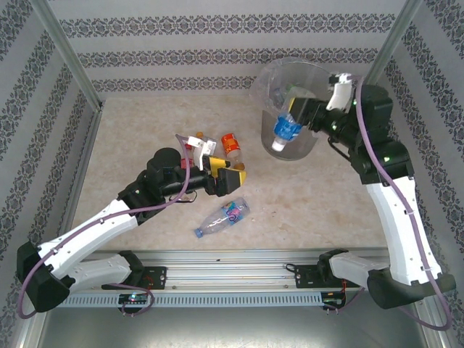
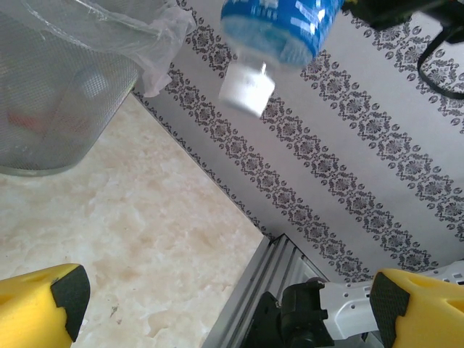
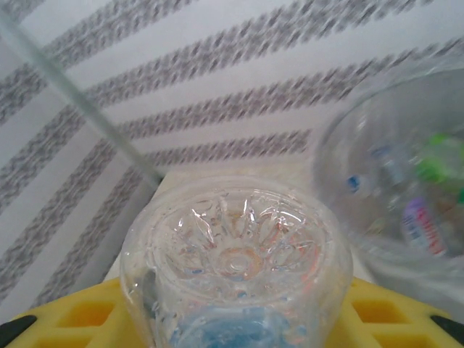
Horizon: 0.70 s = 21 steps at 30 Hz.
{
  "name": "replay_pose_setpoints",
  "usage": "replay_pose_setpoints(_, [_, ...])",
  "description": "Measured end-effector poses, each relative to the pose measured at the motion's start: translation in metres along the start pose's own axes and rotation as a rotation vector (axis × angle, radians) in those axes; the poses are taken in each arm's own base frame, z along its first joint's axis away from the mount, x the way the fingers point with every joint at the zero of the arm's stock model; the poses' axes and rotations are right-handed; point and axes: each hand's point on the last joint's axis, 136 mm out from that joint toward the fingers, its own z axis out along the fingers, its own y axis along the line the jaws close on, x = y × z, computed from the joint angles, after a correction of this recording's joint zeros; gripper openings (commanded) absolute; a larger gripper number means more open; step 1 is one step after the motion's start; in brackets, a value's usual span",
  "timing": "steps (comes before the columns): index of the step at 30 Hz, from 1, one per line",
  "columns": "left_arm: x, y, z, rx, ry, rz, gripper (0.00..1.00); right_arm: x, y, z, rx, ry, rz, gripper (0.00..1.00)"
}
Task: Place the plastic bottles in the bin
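**Risk: a miss on release**

We judge the main hazard to lie at the tall grey mesh bin (image 1: 259, 98), lined with a clear plastic bag, which stands at about one o'clock on the pale marbled table (image 1: 138, 123). The right gripper (image 1: 293, 112) is clamped near the base of a small clear plastic bottle with a blue label and white cap (image 1: 285, 130), which hangs cap-down at the bin's seven o'clock side.

From the left wrist, that bottle sits high and to one side of the bag's loose edge. We cannot tell whether it is fully over the mouth. If the claw opened here, the bottle could strike the rim and bounce onto the table, or catch on the slack bag.

Inside the bin, the right wrist view shows blurred bottles with green, red and white labels (image 3: 424, 217). We cannot count them.

The left gripper (image 1: 228, 174) is spread wide and holds nothing. A careless sweep could set nearby bottles rolling:
- At its six o'clock lies a clear bottle with a blue cap and a pink-and-blue label (image 1: 223, 217).
- At its twelve o'clock lie an orange-capped bottle (image 1: 230, 143) and a red-and-white one (image 1: 194, 140).
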Motion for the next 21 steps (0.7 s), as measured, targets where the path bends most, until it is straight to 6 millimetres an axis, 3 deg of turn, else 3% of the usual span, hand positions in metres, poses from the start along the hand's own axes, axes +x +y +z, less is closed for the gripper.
replay_pose_setpoints(6, [-0.003,0.000,-0.004,-0.013,-0.014,0.002,1.00,-0.043,-0.054,0.020,0.211,-0.085,-0.002,0.48])
replay_pose_setpoints(12, [-0.003,0.003,-0.009,-0.039,-0.017,-0.003,1.00,-0.050,-0.117,0.051,0.394,-0.092,0.017,0.48])
replay_pose_setpoints(17, [0.002,0.008,-0.011,-0.068,-0.004,-0.008,1.00,-0.056,-0.154,0.075,0.494,-0.092,0.000,0.48])
replay_pose_setpoints(21, [0.005,0.013,-0.013,-0.095,0.007,-0.007,1.00,-0.067,-0.173,0.092,0.546,-0.096,-0.031,0.47])
